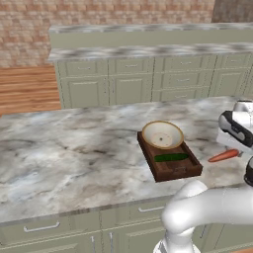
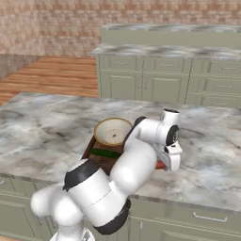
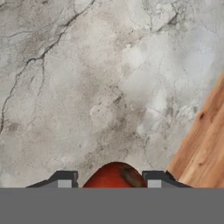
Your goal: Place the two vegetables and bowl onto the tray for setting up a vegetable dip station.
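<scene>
Carrot [image 3: 114, 175] end between end effector [image 3: 109, 179] tips, rest cut off

Grey-veined marble counter [image 1: 74, 148], dark brown tray [image 1: 173, 168], tan bowl [image 1: 162, 134], green cucumber [image 1: 171, 157], orange-red carrot [image 1: 223, 156]

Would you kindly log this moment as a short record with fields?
tray: on the marble counter
bowl: on the tray's far end
green stick: lying in the tray, beside the bowl
orange-red stick: off the tray, to its right
tool: fingers either side of the orange-red stick's end; grip unclear
</scene>
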